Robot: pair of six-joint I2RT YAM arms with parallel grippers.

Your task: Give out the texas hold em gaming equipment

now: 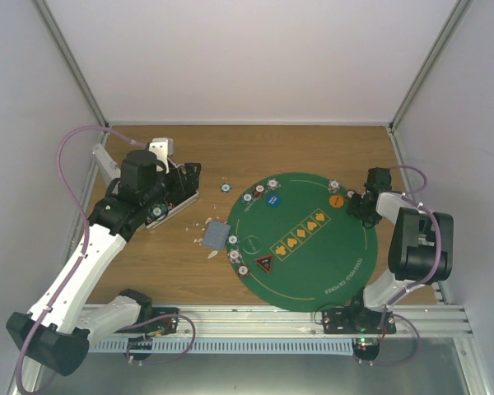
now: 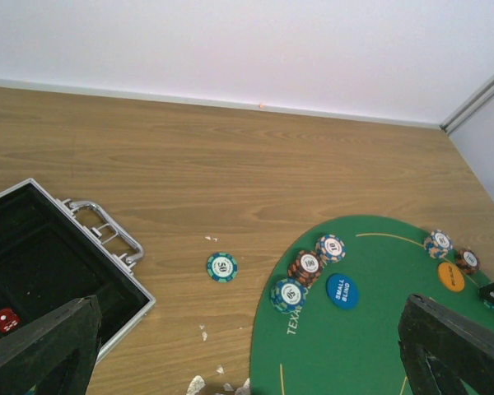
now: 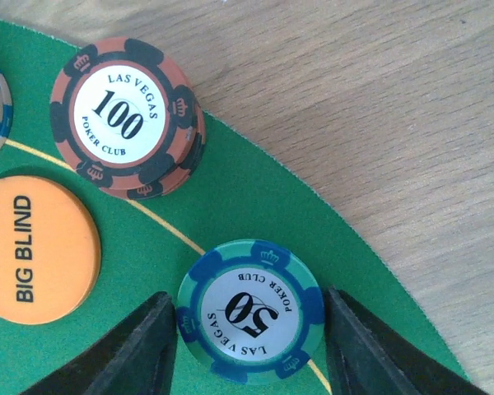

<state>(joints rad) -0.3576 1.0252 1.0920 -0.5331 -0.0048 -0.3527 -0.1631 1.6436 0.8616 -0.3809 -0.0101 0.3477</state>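
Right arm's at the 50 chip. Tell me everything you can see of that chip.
The 50 chip is a round green disc with blue blocks and crowns round its rim and a white centre label printed 50, LAS VEGAS POKER CLUB. It looks like plastic. It lies flat, face up, on the green mat near the mat's edge, over a yellow line. It sits between the fingers of the right gripper, each close at its rim; contact cannot be told. No other chip touches it.

Wooden table [image 1: 313,152], round green felt mat [image 1: 313,265], open silver case [image 2: 66,216], lone green chip [image 2: 221,267], grey-backed cards [image 1: 216,234]
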